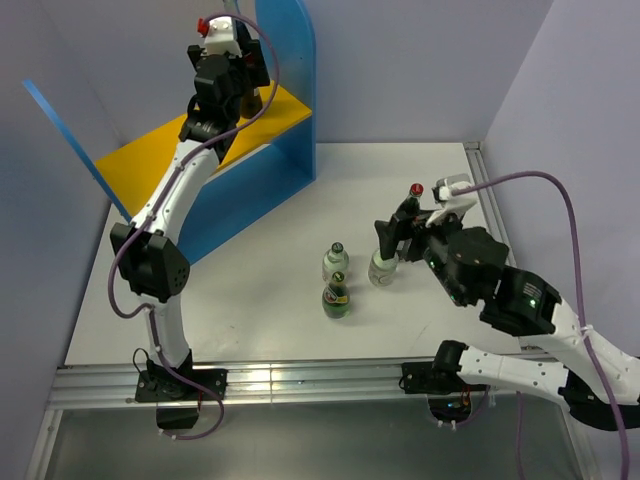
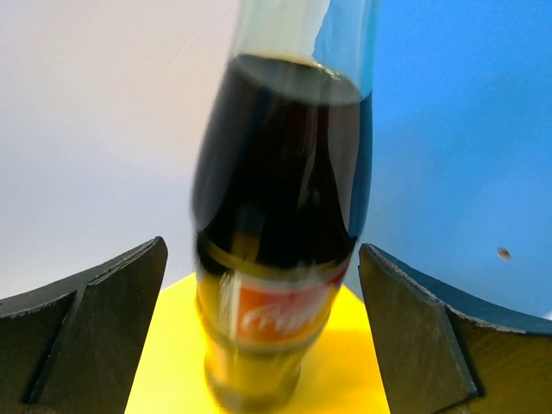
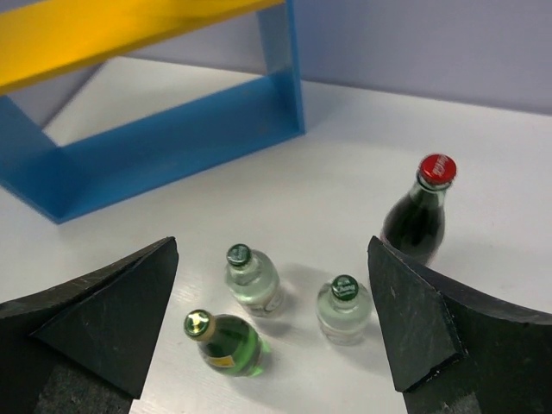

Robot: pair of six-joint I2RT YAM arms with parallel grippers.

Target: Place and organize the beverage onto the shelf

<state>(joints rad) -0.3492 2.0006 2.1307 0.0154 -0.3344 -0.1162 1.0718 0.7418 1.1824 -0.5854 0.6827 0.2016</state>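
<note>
White counter [image 1: 250, 320] bears the shelf [image 1: 290, 110]; left tool [image 2: 263, 259], spread wide, straddles a cola bottle [image 2: 276, 172] standing on shelf's yellow top board [image 2: 172, 354], so placement looks done & next is prob. a straight pull-back w/o tipping it, while right tool [image 3: 272, 250], wide & empty, hovers over second cola bottle [image 3: 418, 216] + three small bottles [image 3: 253, 280] in front of shelf.

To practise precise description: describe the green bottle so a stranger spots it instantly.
Find the blue, yellow-topped shelf; on the white table before it stand three small bottles. The green bottle is nearest the table's near edge. One clear bottle stands behind it, a second clear bottle to the right; it alone is green.
</note>
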